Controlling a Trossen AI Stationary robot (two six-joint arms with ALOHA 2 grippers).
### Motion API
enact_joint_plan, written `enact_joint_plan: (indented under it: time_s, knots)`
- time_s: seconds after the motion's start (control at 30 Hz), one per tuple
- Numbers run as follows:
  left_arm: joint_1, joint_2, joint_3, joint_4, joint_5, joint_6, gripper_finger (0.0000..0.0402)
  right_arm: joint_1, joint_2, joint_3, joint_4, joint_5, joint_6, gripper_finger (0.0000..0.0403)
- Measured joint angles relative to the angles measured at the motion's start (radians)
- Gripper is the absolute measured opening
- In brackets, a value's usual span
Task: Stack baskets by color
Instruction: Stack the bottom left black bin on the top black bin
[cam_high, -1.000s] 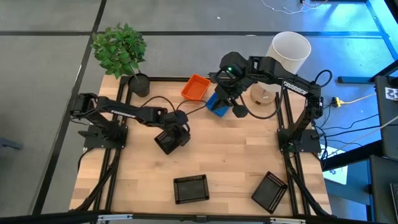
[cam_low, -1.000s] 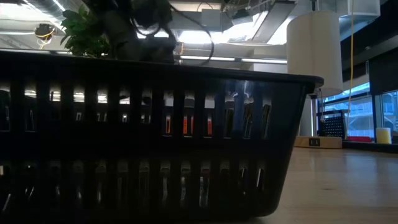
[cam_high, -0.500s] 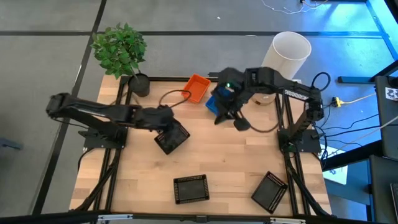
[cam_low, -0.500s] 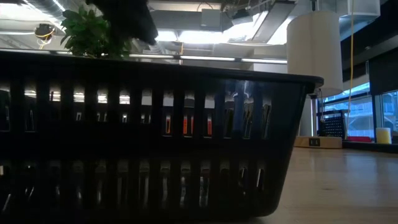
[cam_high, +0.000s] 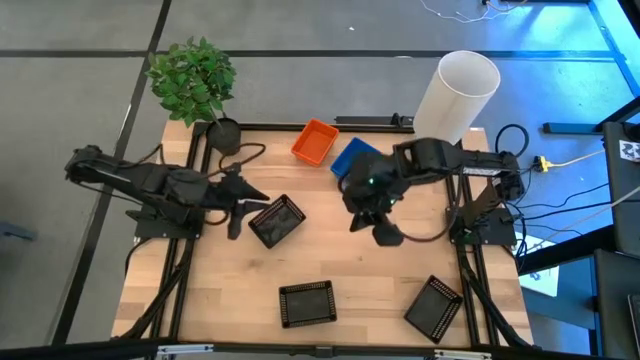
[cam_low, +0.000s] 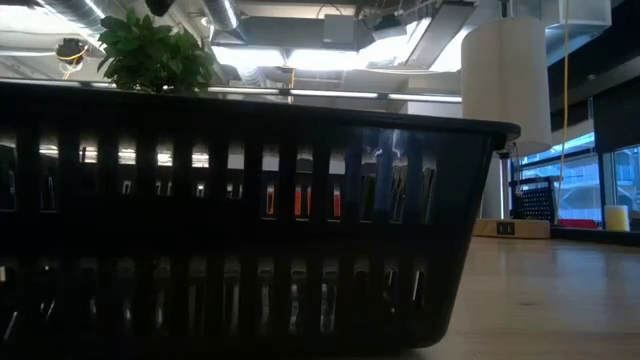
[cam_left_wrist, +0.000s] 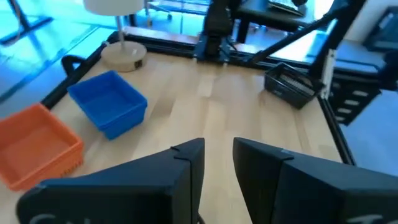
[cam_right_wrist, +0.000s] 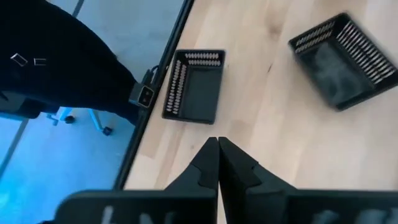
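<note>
Left gripper spread, empty; black basket just beside it: light, stiff plastic, probably slippery. Pinch a rim wall.

Left claw hovers at nine o'clock, fingers parted, empty; right claw hangs at three o'clock, fingers pressed together.

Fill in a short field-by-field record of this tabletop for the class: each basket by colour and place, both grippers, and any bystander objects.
orange basket: far edge, left of the blue one
blue basket: far edge, beside the orange
black baskets: one centre-left, one near edge, one near right corner
stacks visible: none
left gripper: jaws open, empty, beside centre-left black basket
right gripper: jaws shut, empty, mid-table
potted plant: far left corner
white cylinder: far right corner
</note>
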Motion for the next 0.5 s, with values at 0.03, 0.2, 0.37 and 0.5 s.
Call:
enact_joint_plan:
  time_s: [0.03, 0.2, 0.37, 0.5]
  knots:
    - [-0.011, -0.008, 0.000, -0.002, 0.000, 0.009, 0.0076, 0.016, 0.003, 0.000, -0.001, 0.011, 0.025, 0.0000]
    - [-0.063, -0.048, 0.000, -0.001, 0.001, 0.054, 0.0076, 0.090, 0.047, -0.002, -0.022, 0.045, 0.105, 0.0000]
    - [-0.098, -0.080, 0.000, -0.007, 0.001, 0.057, 0.0076, 0.123, 0.112, -0.003, -0.011, 0.046, 0.253, 0.0005]
    - [-0.119, -0.110, 0.000, -0.014, 0.000, 0.057, 0.0076, 0.125, 0.161, -0.003, -0.015, 0.036, 0.356, 0.0021]
